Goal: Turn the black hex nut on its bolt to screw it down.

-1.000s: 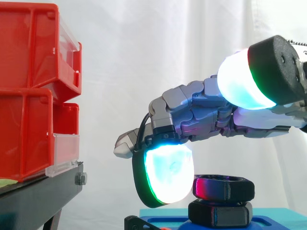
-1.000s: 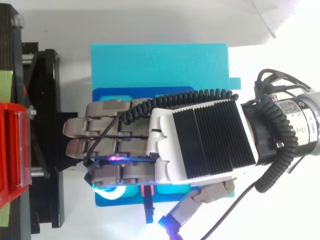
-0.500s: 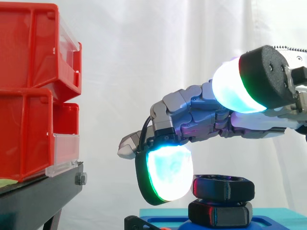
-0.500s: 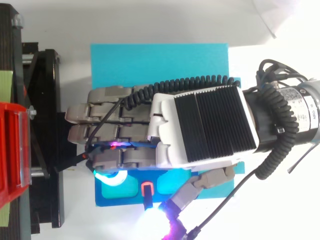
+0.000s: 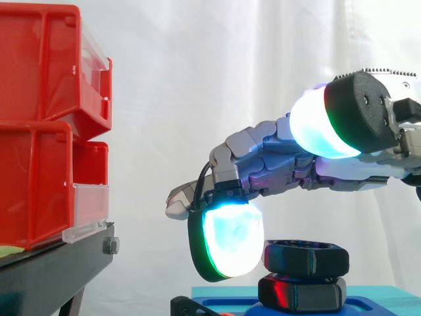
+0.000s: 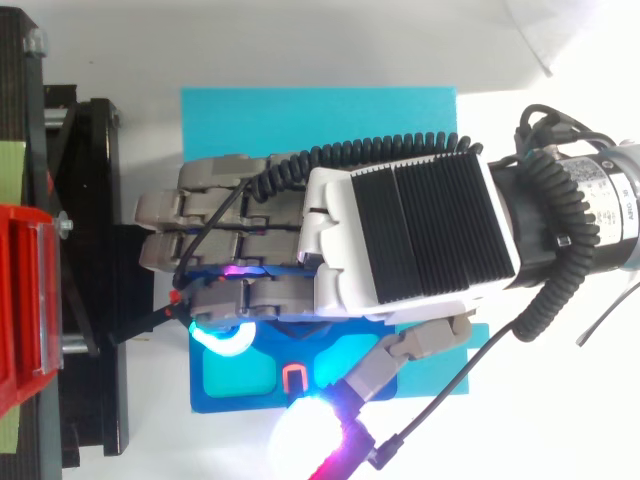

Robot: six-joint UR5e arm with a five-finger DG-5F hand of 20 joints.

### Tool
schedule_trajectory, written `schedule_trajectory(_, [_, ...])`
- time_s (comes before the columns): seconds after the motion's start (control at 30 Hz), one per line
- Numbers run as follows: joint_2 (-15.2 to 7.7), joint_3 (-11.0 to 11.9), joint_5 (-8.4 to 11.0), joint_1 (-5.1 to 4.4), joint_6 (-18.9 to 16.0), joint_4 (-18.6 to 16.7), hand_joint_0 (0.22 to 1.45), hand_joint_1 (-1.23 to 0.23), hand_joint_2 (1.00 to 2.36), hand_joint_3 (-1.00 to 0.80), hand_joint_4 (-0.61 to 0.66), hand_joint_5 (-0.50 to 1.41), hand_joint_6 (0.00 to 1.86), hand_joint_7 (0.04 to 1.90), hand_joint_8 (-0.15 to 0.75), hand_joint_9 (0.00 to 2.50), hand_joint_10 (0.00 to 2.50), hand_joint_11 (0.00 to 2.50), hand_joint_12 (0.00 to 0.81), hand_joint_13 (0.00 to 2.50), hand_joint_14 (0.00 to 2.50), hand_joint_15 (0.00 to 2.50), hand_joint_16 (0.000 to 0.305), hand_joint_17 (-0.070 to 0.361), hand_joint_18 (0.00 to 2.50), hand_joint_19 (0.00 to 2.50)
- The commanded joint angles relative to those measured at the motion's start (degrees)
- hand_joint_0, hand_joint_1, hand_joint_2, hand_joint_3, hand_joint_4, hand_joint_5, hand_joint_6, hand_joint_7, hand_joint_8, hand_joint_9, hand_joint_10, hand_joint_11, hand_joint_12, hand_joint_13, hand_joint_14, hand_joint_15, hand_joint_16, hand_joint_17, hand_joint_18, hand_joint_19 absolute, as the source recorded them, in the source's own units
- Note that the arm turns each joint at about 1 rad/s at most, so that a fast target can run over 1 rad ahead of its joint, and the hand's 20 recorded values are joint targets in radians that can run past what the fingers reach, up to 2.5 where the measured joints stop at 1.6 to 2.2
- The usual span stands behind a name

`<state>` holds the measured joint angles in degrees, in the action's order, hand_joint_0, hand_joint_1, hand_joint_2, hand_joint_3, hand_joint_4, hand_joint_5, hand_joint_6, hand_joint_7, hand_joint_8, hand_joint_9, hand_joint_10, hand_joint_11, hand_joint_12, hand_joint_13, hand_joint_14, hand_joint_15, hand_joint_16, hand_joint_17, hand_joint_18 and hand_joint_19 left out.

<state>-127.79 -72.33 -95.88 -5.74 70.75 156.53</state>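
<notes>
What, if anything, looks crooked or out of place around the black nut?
Nothing stands out. The black hex nut sits level above the black hex piece on the blue base, and the hand hovers over it, thumb clear.

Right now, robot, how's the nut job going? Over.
Hand open, thumb up, off the nut. One glowing fingertip beside the black hex nut. Nut sits above a lower black hex piece. Nothing blocking.
</notes>
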Motion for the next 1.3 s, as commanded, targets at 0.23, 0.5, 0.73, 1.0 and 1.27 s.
schedule_trajectory(0.23, [0.0,0.0,-0.62,0.2,0.0,0.4,0.44,-0.16,1.0,-0.5,0.28,-0.21,0.74,1.0,0.288,0.36,0.01,0.27,0.348,0.26,0.0,0.0,0.057,0.128,0.25,0.17])
schedule_trajectory(0.5, [0.0,-0.1,-0.8,0.38,0.0,0.4,0.44,-0.16,1.0,-0.5,0.27,-0.21,0.75,0.98,0.285,0.37,0.01,0.29,0.349,0.27,0.0,0.01,0.057,0.129,0.26,0.17])
schedule_trajectory(0.73, [0.0,-0.1,-0.88,0.82,0.0,0.4,0.44,-0.16,1.0,-0.5,0.27,-0.21,0.76,0.96,0.286,0.37,0.01,0.29,0.349,0.27,0.0,0.01,0.057,0.129,0.26,0.18])
schedule_trajectory(1.0, [0.0,-0.1,-2.12,1.43,0.0,0.2,0.44,-0.16,1.0,-0.5,0.27,-0.21,0.77,0.96,0.288,0.38,0.01,0.29,0.347,0.28,0.0,0.02,0.057,0.128,0.26,0.18])
schedule_trajectory(1.27, [0.0,-0.1,-2.91,2.31,0.0,0.0,0.44,-0.16,1.0,-0.5,0.27,-0.21,0.77,0.95,0.288,0.38,0.01,0.29,0.348,0.28,0.0,0.02,0.057,0.128,0.27,0.19])
